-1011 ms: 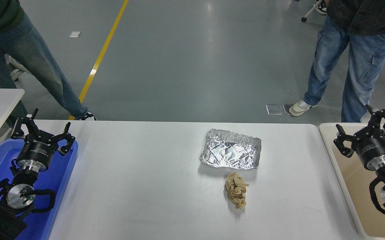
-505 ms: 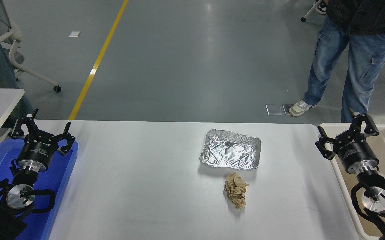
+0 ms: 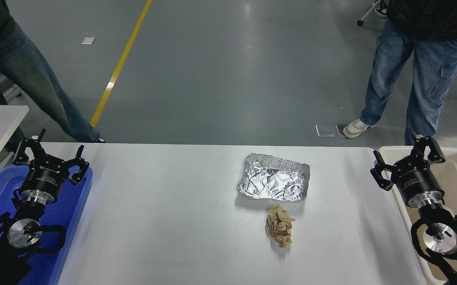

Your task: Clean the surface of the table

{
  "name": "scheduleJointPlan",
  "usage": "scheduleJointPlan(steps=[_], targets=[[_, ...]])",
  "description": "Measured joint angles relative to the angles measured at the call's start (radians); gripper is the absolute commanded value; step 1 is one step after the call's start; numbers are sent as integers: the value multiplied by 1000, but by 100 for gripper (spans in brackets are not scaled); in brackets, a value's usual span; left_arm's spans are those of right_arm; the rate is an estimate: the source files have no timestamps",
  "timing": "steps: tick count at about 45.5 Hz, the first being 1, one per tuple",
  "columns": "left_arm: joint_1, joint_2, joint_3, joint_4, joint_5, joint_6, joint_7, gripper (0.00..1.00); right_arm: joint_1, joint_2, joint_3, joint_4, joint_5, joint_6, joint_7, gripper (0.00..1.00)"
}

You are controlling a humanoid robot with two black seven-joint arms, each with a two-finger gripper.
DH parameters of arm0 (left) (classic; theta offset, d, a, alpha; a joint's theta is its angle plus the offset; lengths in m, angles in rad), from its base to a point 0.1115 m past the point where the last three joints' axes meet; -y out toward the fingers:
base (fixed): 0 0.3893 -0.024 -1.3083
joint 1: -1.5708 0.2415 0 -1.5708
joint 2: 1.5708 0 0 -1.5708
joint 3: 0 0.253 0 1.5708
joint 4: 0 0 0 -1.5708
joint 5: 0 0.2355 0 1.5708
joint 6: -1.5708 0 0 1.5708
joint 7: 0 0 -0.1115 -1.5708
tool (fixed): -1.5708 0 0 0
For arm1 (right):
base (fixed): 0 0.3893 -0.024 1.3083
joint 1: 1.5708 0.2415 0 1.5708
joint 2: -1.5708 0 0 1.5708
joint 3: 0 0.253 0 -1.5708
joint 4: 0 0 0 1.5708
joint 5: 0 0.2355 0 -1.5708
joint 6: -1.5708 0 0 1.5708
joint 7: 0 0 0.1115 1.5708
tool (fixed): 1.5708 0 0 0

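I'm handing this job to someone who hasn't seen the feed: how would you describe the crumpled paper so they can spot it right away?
On the white table surface, look right of centre for the shiny foil tray. Just in front of it, on the robot's side, lies the crumpled paper. It is the only tan, matte wad there, smaller than the silver tray.

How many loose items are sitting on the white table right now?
2: a foil tray right of centre on the table surface, and a crumpled brown paper just in front of it. Nothing appears hidden.
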Motion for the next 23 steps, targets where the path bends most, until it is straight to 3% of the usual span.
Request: scheduleJointPlan(steps=[13, 23], targets=[[-1, 0, -1, 0, 0, 0, 0, 100, 54, -118, -175, 186, -105, -150, -102, 100], [-1, 0, -1, 0, 0, 0, 0, 100, 78, -211, -250, 357, -234, -202, -192, 100]])
